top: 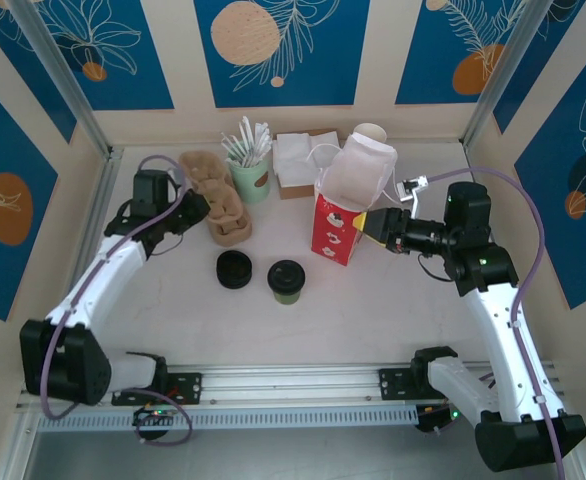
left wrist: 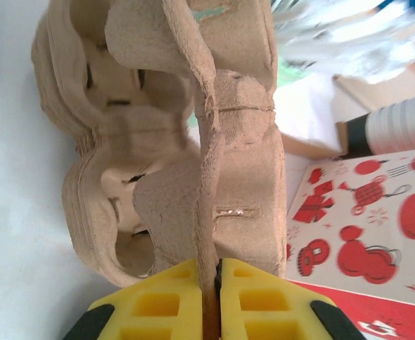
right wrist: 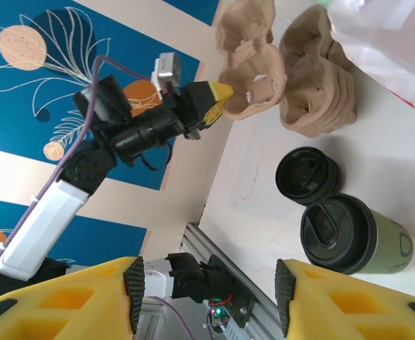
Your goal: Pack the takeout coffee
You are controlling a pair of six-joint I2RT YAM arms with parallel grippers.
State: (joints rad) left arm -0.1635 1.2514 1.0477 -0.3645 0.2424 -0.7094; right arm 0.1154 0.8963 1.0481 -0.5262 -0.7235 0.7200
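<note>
In the overhead view, the takeout coffee (top: 286, 281) stands upright on the table (top: 373, 300) near the middle, just right of a loose black lid (top: 234, 269). It is well apart from the left claw (top: 195, 206), which sits by the cardboard cup trays (top: 227, 215) further back. It is also below and left of the right claw (top: 371, 224), which hangs beside the red bag (top: 335, 230). The left wrist view shows the left claw (left wrist: 212, 287) pinched tight on the thin edge of a cardboard tray (left wrist: 193, 142). In the right wrist view, the right claw (right wrist: 207, 297) stands apart with nothing between its fingers. There the coffee (right wrist: 356, 237) lies off to one side, outside the gap, next to the black lid (right wrist: 307, 176).
</note>
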